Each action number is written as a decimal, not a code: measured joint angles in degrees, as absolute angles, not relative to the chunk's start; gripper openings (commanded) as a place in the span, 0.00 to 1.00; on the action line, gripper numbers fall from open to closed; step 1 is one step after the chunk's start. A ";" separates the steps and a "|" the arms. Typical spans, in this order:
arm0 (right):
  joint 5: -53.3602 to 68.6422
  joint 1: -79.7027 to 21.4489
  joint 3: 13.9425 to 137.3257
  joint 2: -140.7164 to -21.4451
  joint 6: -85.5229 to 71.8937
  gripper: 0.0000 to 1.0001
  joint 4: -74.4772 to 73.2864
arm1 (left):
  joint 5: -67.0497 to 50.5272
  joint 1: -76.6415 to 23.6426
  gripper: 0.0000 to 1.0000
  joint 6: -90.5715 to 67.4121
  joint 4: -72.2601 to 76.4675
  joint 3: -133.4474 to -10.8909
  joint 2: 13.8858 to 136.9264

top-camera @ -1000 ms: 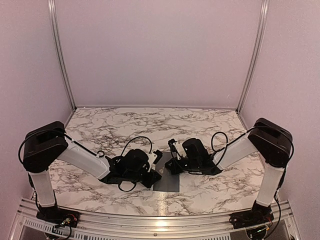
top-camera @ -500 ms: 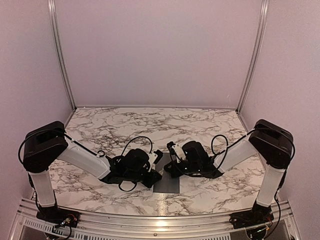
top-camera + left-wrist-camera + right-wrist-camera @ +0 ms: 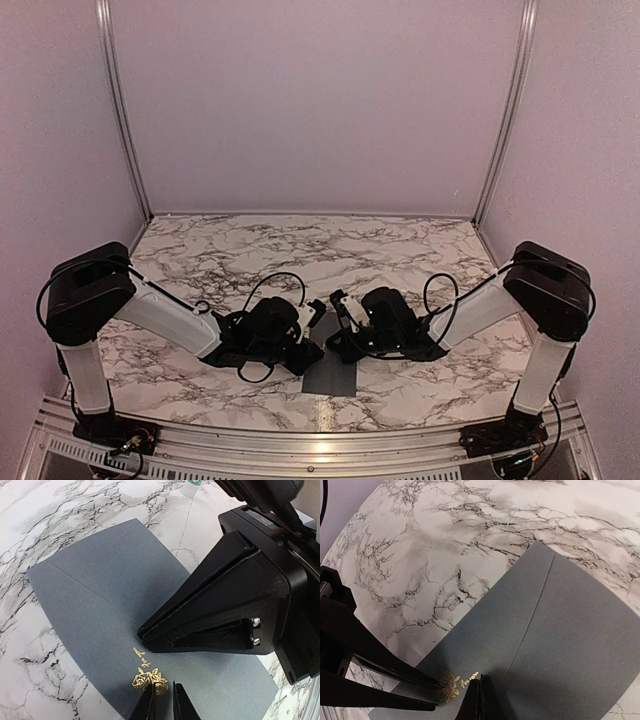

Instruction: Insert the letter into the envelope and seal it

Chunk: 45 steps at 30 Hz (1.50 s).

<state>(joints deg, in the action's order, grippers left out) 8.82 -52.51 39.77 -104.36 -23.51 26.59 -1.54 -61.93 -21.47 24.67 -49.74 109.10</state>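
A flat dark grey paper envelope (image 3: 332, 380) lies nearest, its gold emblem (image 3: 150, 680) facing up. The left gripper (image 3: 164, 706), jaws barely parted and empty, and the closed, empty right gripper (image 3: 480, 700) rest their tips beside the emblem, probably pressing the envelope shut. The cream letter is not visible and is presumably inside. The marble-patterned table (image 3: 300, 250) stretches beyond.

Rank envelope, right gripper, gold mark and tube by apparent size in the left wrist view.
1. Envelope and right gripper: about alike; the gripper is nearer the camera, so unranked.
2. Gold mark.
3. Tube, mostly cropped at the top edge.
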 measured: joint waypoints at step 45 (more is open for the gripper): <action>8.54 -50.52 41.36 -106.69 -23.29 0.00 28.67 | 0.16 -56.29 0.11 -23.68 23.70 -60.23 116.62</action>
<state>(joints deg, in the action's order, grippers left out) 8.54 -50.52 41.36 -106.69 -23.29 28.67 0.16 -56.29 -23.68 23.70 -60.23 116.62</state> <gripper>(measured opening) 0.004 0.115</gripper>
